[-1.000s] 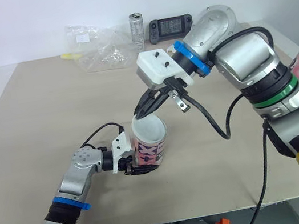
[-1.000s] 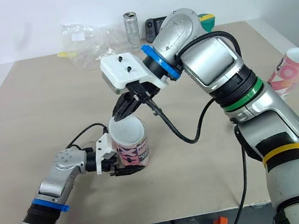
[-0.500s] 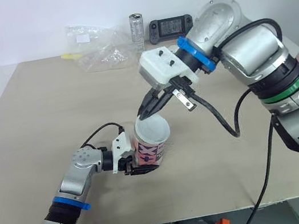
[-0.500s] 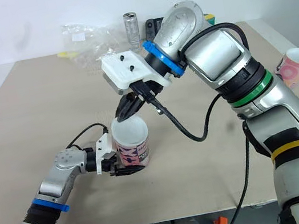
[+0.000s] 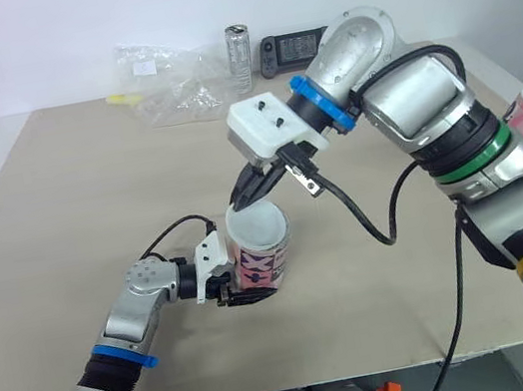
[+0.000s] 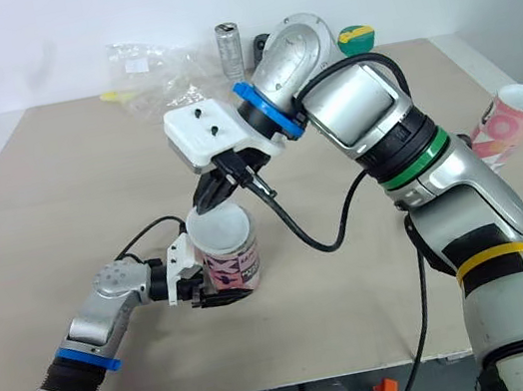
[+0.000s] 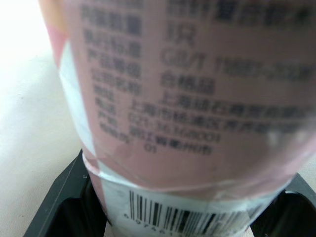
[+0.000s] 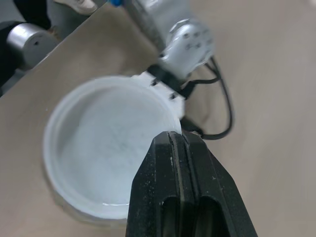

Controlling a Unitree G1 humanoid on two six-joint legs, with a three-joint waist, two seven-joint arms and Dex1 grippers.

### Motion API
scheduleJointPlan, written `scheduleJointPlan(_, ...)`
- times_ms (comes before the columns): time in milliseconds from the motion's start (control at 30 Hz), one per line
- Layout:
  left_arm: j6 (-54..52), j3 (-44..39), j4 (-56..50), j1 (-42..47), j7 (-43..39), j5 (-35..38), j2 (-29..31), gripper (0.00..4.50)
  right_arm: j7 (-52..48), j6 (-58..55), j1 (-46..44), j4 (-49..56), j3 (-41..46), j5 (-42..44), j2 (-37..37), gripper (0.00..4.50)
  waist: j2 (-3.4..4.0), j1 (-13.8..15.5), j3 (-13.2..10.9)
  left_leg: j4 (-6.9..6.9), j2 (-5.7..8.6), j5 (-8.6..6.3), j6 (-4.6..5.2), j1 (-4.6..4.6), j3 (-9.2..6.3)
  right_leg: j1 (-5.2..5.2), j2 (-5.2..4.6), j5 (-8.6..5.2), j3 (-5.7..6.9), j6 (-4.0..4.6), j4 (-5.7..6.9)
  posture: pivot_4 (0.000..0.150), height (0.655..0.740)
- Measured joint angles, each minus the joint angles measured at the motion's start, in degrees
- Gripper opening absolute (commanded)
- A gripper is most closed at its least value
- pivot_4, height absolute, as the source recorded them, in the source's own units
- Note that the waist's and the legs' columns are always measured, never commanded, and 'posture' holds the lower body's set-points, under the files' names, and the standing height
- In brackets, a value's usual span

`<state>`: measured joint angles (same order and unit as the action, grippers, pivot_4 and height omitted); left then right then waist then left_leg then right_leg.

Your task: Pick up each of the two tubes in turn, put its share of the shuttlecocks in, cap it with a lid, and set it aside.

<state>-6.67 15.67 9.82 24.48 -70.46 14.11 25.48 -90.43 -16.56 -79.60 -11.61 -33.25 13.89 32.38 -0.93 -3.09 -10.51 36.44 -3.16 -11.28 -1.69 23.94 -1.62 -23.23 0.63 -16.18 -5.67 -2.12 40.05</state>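
Now your right gripper [image 5: 240, 199], fingers pinched together, has swung back down onto the lid [image 5: 255, 225]; your left gripper [image 5: 247, 287] clamps the tube [image 5: 259, 260], so capping looks nearly done.

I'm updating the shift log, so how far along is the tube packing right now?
Done: a white lid sits on the tube, which the left gripper clamps upright on the table. In hand: the right gripper, jaws shut, rests its tip on the lid's rim, seemingly pressing it home. Left: setting this tube aside, then the whole second tube, open-mouthed by the table's right edge. Contents cannot be seen.
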Motion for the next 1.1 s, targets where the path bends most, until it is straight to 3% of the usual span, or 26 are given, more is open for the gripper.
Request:
scheduleJointPlan(367,0.0,0.0,0.1,0.0,0.0,0.0,0.0,3.02,0.0,0.2,0.4,2.2,-0.7,2.1,3.8,0.03,0.00,0.0,0.0,-0.01,0.00,0.00,0.00,0.00,0.00,-0.01,0.00,-0.02,-0.01,-0.03,0.00,0.150,0.7236)
scheduleJointPlan(733,0.0,0.0,-0.1,-0.1,0.0,0.0,0.0,3.02,0.0,3.0,1.9,2.5,-1.1,-0.6,3.0,0.03,0.00,0.0,0.0,-0.01,0.00,0.00,0.00,0.01,0.00,-0.01,0.00,-0.04,0.00,-0.05,-0.01,0.150,0.7236)
scheduleJointPlan(1000,0.0,0.3,-0.5,-0.4,0.2,0.0,0.0,3.02,0.7,11.5,5.0,6.4,-0.1,-3.7,4.7,0.03,-0.08,0.1,0.2,-0.04,0.00,-0.01,0.01,-0.01,0.01,0.02,-0.01,-0.09,0.00,0.01,-0.02,0.150,0.7236)
scheduleJointPlan(1100,-0.1,0.1,-0.2,-0.9,0.2,0.0,0.1,3.02,1.7,14.7,6.6,6.5,0.5,-6.9,2.7,0.88,-0.10,0.1,0.5,-0.13,0.00,-0.02,0.02,-0.17,0.02,0.10,0.01,-0.13,-0.01,0.06,-0.02,0.150,0.7236)
